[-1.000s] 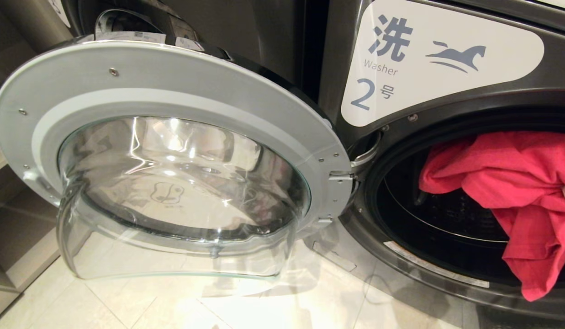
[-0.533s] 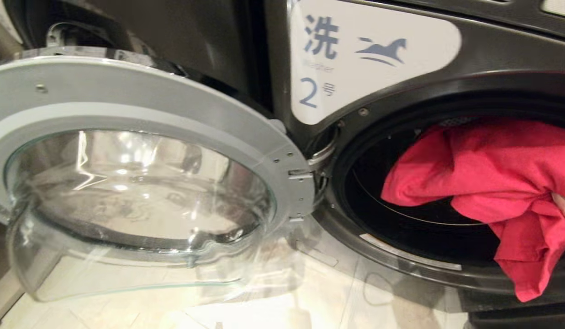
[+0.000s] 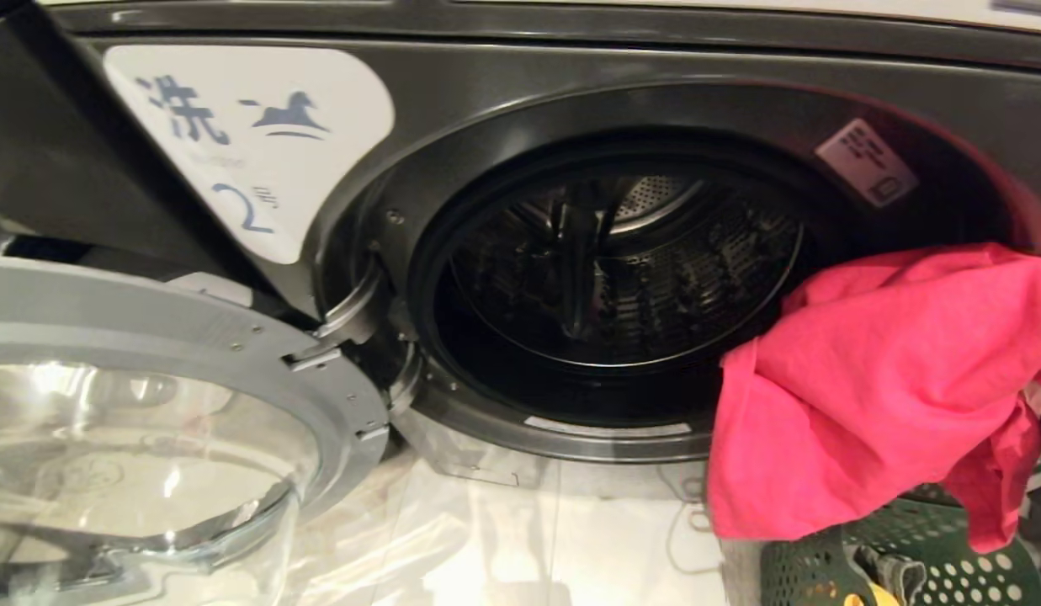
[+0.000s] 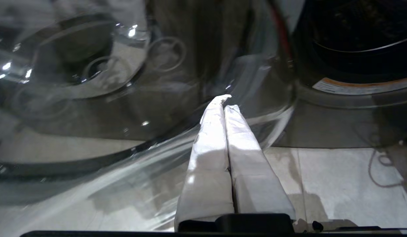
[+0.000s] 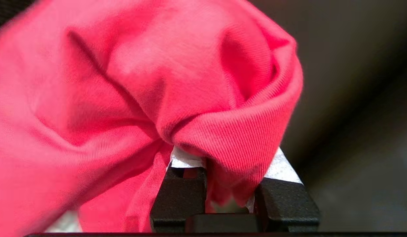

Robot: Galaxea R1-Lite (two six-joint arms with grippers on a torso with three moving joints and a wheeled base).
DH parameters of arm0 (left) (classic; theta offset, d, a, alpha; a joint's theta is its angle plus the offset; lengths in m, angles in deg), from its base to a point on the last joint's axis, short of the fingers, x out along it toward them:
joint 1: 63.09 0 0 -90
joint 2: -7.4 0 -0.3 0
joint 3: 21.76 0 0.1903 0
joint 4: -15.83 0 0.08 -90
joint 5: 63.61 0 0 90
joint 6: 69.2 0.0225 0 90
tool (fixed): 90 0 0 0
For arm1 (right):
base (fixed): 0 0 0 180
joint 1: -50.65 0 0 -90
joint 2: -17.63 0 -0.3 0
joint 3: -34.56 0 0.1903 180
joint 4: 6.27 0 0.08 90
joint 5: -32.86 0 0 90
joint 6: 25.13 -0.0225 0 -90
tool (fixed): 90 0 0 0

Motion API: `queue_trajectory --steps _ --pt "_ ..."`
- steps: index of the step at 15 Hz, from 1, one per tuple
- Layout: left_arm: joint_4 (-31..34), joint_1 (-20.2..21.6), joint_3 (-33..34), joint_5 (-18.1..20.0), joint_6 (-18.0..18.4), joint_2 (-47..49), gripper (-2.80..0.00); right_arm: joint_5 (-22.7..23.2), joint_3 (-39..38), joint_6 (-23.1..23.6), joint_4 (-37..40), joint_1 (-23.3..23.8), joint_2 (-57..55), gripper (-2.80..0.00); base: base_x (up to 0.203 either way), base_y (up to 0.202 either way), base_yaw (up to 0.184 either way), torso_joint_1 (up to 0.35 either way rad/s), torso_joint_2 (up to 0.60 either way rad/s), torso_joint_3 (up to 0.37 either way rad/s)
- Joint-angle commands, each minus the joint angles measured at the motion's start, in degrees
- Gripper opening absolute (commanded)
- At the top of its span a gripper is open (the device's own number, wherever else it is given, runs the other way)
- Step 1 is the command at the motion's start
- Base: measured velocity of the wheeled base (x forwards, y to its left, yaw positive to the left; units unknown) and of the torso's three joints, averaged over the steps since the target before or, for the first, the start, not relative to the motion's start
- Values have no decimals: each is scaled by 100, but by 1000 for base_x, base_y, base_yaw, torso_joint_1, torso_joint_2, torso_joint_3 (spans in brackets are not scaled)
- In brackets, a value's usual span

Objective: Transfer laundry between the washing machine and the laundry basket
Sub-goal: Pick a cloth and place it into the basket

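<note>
Carrying crumpled pink cotton garment (image 3: 873, 387), pinched in right gripper (image 5: 228, 179), clear of dark drum (image 3: 621, 269); next, lowering into green perforated basket (image 3: 924, 547) below; left gripper (image 4: 224, 105) closed, empty.

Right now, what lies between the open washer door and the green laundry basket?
In the head view, pale floor tile with a thin dark cable on it lies between the washer door and the laundry basket.

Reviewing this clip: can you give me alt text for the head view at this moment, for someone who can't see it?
A pink garment hangs at the right, outside the washing machine, above a green laundry basket. The machine's drum is open, dark and looks empty. Its round glass door stands swung open at the lower left over a pale tiled floor.
</note>
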Motion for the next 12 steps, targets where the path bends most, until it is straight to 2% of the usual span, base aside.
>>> queue_trajectory --steps 1,10,12 --pt "-4 1 229 0 3 9 -280 3 -2 10 -54 -4 -25 -280 1 9 -176 -1 9 -1" --pt "-4 1 229 0 3 9 -280 -10 -2 3 -54 5 -171 -280 -1 9 -176 3 2 0" --pt "-4 1 229 0 3 9 -280 6 -2 -46 -54 -3 -423 -280 -1 7 -121 2 4 3"
